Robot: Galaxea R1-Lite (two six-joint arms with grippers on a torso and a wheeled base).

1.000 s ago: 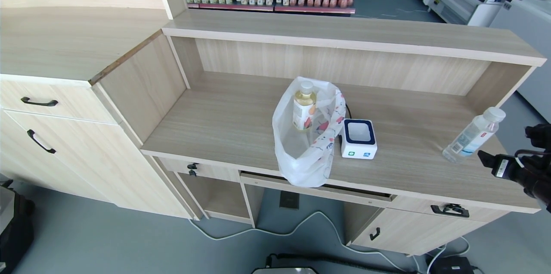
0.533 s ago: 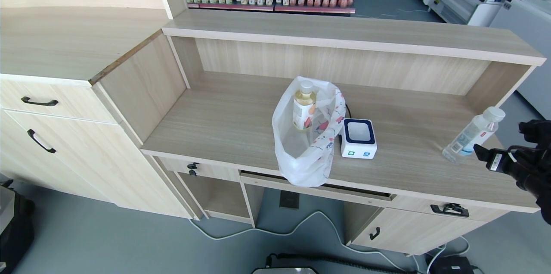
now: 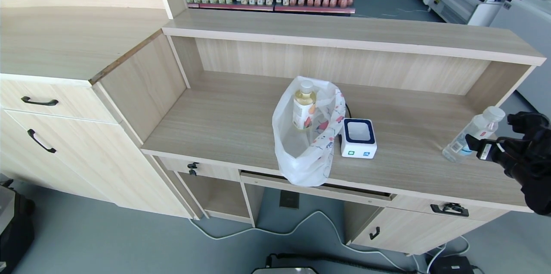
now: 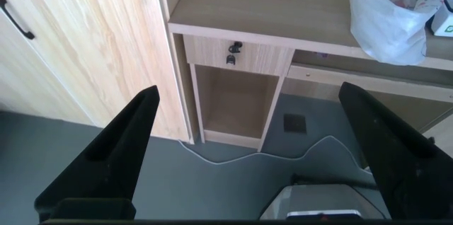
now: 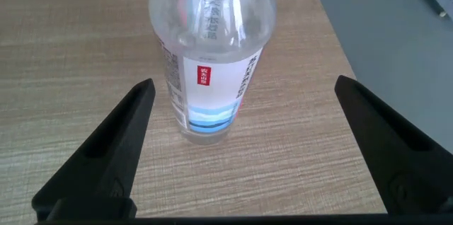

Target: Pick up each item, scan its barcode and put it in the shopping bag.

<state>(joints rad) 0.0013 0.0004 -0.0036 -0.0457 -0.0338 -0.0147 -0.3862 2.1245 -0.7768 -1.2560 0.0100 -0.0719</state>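
While the wooden counter (image 3: 241,123) spreads across the head view, here's the white shopping bag (image 3: 301,157) standing on it near the front edge, mouth open and its bottom bulging over the lip. Just beside the bag, on the robot's right, sits the white scanner (image 3: 358,138), its dark-framed window facing up. Well apart from both, out by the counter's right end, there's the clear water bottle (image 3: 462,142), upright on the wood, white cap on, a label around its middle. Inside the bag stands a tea bottle (image 3: 304,108), pale cap poking up, leaning against the bag's far wall.

Now the right gripper (image 3: 495,134): it's level with the water bottle, jaws wide apart, one finger on each side. The wrist view shows clear space between each finger and the plastic, so there's no grip on it. And the left gripper (image 4: 248,92) hangs low in front of the counter's open cubby, over the grey floor, jaws spread wide and holding nothing.
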